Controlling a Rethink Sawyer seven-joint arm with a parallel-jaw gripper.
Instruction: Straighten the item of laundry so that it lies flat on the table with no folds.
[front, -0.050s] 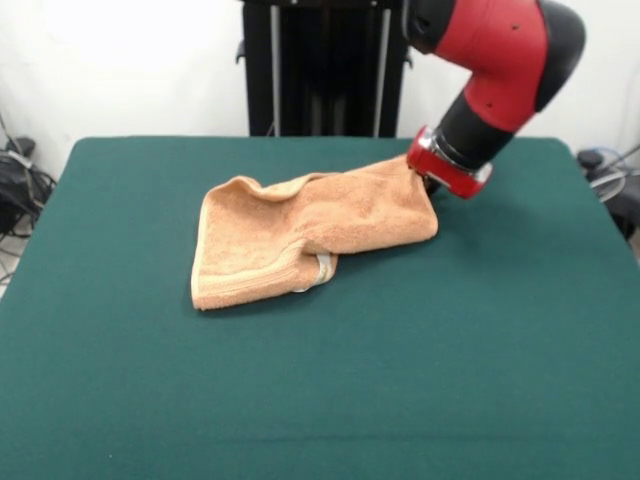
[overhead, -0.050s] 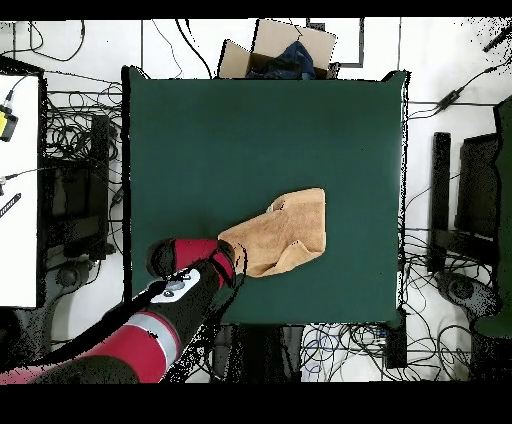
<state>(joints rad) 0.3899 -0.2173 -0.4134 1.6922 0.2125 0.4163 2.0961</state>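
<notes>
Peach-orange terry towel (front, -0.050s: 300, 238) was sitting roughly mid-worktop in the front view, a bit above centre of the frame, and definitely not flat. Its left part lay on the dark green worktop (front, -0.050s: 320, 400) with a hemmed border running down the left edge and along the bottom. The middle was folded over itself, with a small white tag (front, -0.050s: 322, 268) poking out at the lower fold. The right end of the cloth rose up toward the upper right of the frame, where it met the end effector (front, -0.050s: 432, 182).

That end effector hung off the red and black arm (front, -0.050s: 495, 60), which came in from the top right corner. A red ring with a silvery edge sat right at the towel's raised corner, touching it. The fingers were pinching the cloth.

From the overhead view the towel (overhead, -0.050s: 282, 236) showed in the lower middle of the green worktop (overhead, -0.050s: 200, 130), lumpy, with a flap folded in along its lower edge. The arm (overhead, -0.050s: 150, 330) reached in from the lower left, its tip at the towel's left corner.

Off the worktop, a cardboard box (overhead, -0.050s: 280, 50) stood at the top edge, and cables (overhead, -0.050s: 75, 130) were scattered on the floor at left.
</notes>
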